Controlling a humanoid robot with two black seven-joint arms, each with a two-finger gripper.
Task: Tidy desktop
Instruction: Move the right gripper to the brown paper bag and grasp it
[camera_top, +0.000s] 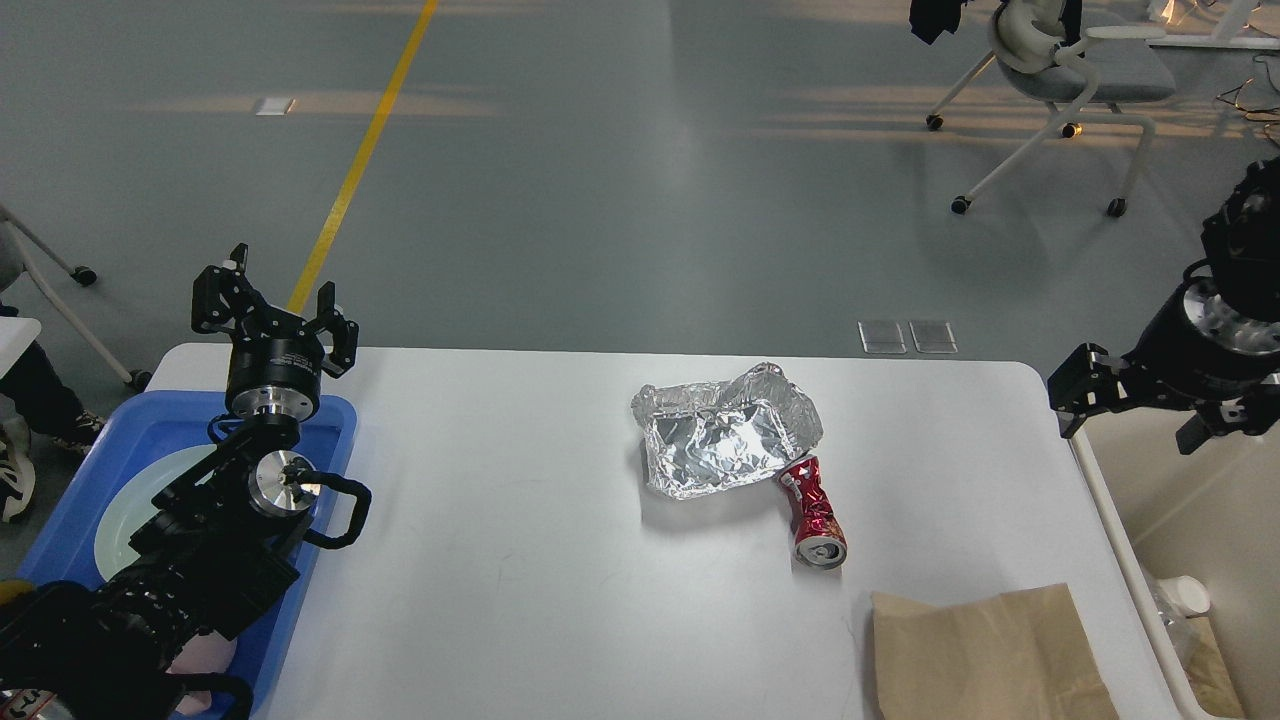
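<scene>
The white desktop (500, 500) holds a crumpled aluminium foil tray (725, 440) near its middle. A crushed red can (815, 515) lies on its side against the foil's front right corner. A flat brown paper bag (985, 650) lies at the front right. My left gripper (278, 308) is open and empty, held above the far end of the blue tray (330, 420) at the left. My right gripper (1145, 410) is open and empty, held off the desktop's right edge above the beige bin (1150, 490). Both grippers are far from the foil and can.
A pale green plate (125, 510) lies in the blue tray, partly hidden by my left arm. The beige bin holds a clear plastic item with a white cap (1185, 595). An office chair (1070, 70) stands on the floor far behind the table.
</scene>
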